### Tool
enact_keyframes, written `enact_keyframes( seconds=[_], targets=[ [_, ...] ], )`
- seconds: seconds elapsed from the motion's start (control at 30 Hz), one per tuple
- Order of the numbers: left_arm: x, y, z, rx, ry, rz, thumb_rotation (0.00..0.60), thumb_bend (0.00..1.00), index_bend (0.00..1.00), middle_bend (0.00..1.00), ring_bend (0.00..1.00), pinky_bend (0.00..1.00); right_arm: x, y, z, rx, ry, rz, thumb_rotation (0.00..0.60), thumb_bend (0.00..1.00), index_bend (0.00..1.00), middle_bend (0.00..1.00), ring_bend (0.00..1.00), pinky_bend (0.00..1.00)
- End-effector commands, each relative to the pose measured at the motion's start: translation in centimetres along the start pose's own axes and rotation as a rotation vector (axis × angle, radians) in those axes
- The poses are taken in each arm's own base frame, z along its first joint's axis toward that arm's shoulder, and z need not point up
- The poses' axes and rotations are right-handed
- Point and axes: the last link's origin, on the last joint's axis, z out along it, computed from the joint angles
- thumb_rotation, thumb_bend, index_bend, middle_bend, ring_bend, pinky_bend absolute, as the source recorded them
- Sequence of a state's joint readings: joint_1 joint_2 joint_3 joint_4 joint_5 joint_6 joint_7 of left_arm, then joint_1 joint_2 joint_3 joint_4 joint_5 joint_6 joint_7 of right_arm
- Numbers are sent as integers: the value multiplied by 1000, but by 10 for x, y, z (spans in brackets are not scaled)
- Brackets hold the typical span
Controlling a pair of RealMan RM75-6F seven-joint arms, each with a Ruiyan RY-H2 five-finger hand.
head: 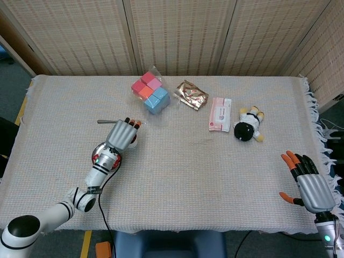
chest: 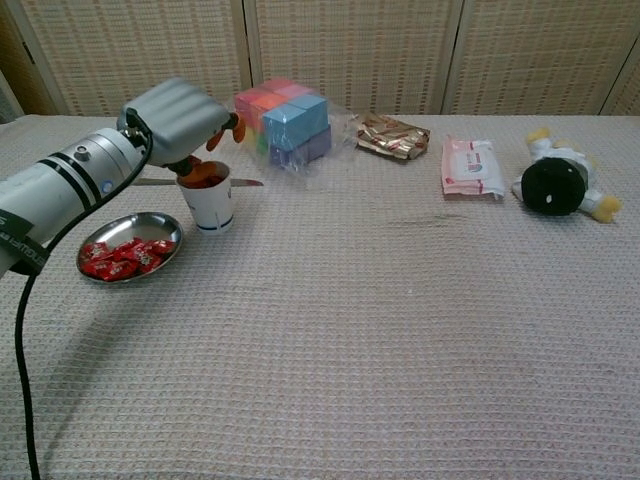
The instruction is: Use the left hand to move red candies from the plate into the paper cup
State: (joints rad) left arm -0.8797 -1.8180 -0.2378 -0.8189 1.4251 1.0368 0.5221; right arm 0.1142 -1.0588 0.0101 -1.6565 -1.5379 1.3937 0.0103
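Left robot hand over the paper cup — candies on the plate.

At left we see red candies (chest: 126, 256) on the plate (chest: 172, 227); our left robot hand (chest: 178, 122) hovers over the paper cup (chest: 207, 204), fingers spread. Lower right, our right robot hand (head: 308, 185) lies spread — holding nothing.

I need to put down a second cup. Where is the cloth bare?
Bare: the wide middle and front, from the steel plate across to the right hand. Crowded: the back row and around the white paper cup.
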Motion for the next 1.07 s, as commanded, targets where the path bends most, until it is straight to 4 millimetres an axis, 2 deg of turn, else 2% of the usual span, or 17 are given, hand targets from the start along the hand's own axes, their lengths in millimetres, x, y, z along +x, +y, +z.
enact_keyframes(
  seconds=[0.03, 0.17, 0.27, 0.33, 0.37, 0.43, 0.47, 0.53, 0.57, 0.7, 0.77, 0.83, 1.07],
  targets=[
    [6, 1, -6, -9, 16, -10, 600, 397, 294, 439, 418, 977, 0, 0, -1, 2, 3, 2, 600, 64, 0, 0, 0, 0],
    [20, 6, -18, -30, 47, -41, 600, 394, 273, 429, 418, 980, 1, -1, -3, 10, 7, 4, 600, 64, 0, 0, 0, 0],
    [23, 6, -20, -34, 52, -45, 600, 391, 252, 421, 417, 968, 1, -2, -3, 12, 7, 5, 600, 64, 0, 0, 0, 0],
    [30, 8, -26, -40, 68, -63, 600, 390, 212, 389, 401, 918, 1, -3, -5, 19, 7, 6, 600, 65, 0, 0, 0, 0],
    [36, 8, -32, -43, 81, -80, 600, 389, 183, 355, 375, 861, 2, -4, -6, 25, 8, 7, 600, 64, 0, 0, 0, 0],
    [39, 0, -84, -8, 46, -266, 600, 389, 142, 285, 303, 730, 4, -6, -11, 46, 16, 9, 600, 65, 0, 0, 0, 0],
    [36, -8, -115, 8, -9, -318, 600, 389, 125, 253, 268, 650, 4, -6, -13, 48, 19, 9, 600, 65, 0, 0, 0, 0],
    [32, -22, -160, 45, -81, -368, 600, 389, 80, 183, 194, 456, 5, -5, -15, 50, 25, 5, 600, 64, 0, 0, 0, 0],
    [25, -31, -199, 90, -141, -408, 600, 389, 55, 146, 152, 372, 5, -6, -17, 54, 31, 3, 600, 64, 0, 0, 0, 0],
    [23, -48, -298, 214, -153, -513, 600, 389, 28, 88, 66, 255, 5, -8, -23, 71, 56, 2, 600, 64, 0, 0, 0, 0],
    [23, -56, -324, 264, -96, -525, 600, 389, 28, 83, 43, 227, 4, -9, -25, 78, 60, 0, 600, 64, 0, 0, 0, 0],
    [21, -65, -339, 306, -52, -512, 600, 387, 28, 82, 37, 221, 3, -10, -28, 84, 61, 0, 600, 64, 0, 0, 0, 0],
    [18, -74, -347, 324, -41, -486, 600, 387, 28, 83, 36, 223, 4, -12, -34, 91, 70, -6, 600, 64, 0, 0, 0, 0]
  ],
)
